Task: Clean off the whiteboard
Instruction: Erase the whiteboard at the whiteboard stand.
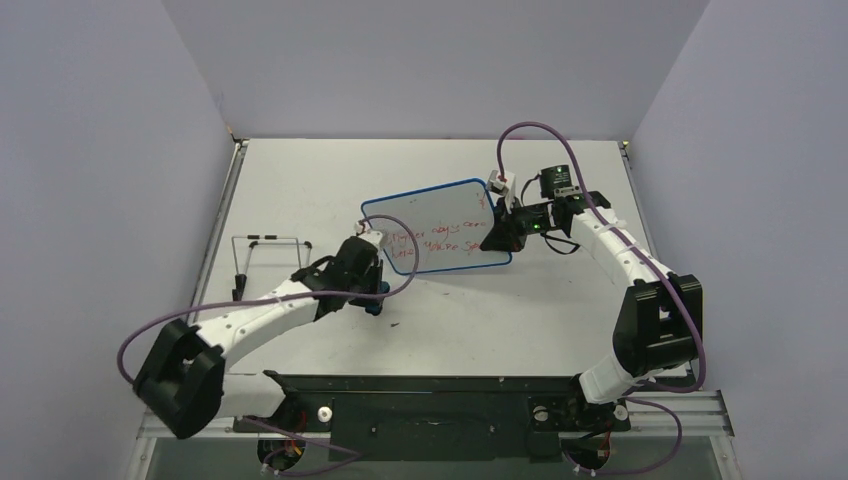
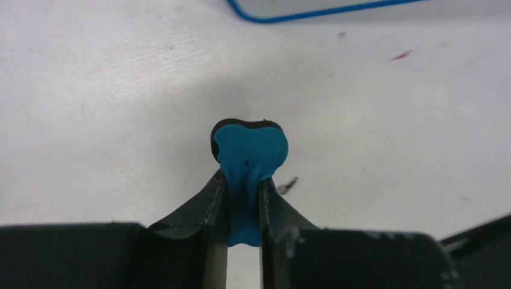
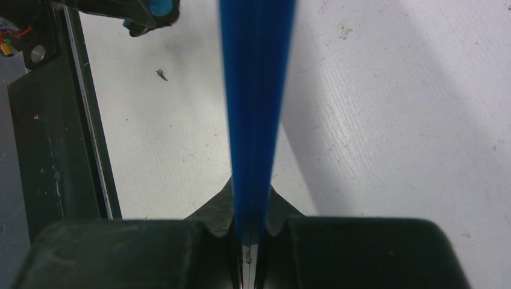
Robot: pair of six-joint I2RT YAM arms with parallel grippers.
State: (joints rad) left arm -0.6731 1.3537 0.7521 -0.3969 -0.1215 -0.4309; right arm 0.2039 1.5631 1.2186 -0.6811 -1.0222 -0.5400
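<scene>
On the pale tabletop (image 1: 300,180), the right gripper (image 1: 497,238) is clamping the red-scribbled whiteboard (image 1: 430,215) by its edge, seemingly to steady it, while the left gripper (image 2: 243,186) is pinching the blue eraser (image 2: 251,147) just beside its near corner.

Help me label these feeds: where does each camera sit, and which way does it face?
Top: fixed above and behind, looking down on the table; the left arm, right arm and whiteboard show.
Left wrist: on the left arm, looking past the left gripper down at the table; it clamps the eraser, with the whiteboard rim beyond.
Right wrist: on the right arm, looking across the table toward the left arm; the right gripper clamps the whiteboard edge-on.
Shared: the eraser shows in both wrist views.
</scene>
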